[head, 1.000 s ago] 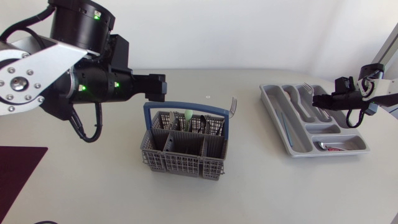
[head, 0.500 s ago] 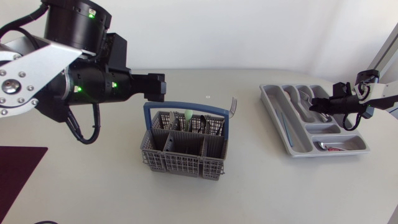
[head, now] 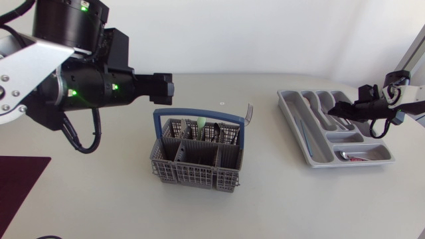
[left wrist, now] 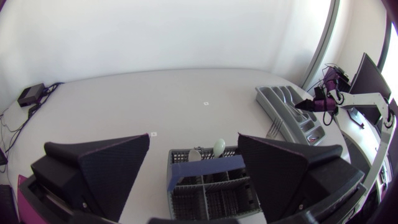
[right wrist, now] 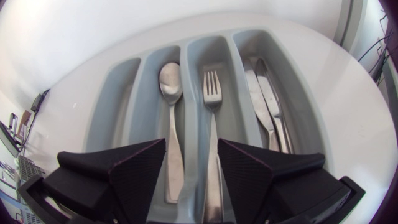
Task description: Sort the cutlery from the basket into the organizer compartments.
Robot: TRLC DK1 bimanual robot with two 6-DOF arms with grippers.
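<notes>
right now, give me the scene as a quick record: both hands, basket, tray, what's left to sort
left hand: open, empty, above the basket
right hand: open, empty, low over the tray
basket: cutlery standing in its far compartments; basket fork sticks out near the handle
tray: spoon, tray fork and knives, each kind in its own slot
left to sort: the pieces in the basket
</notes>
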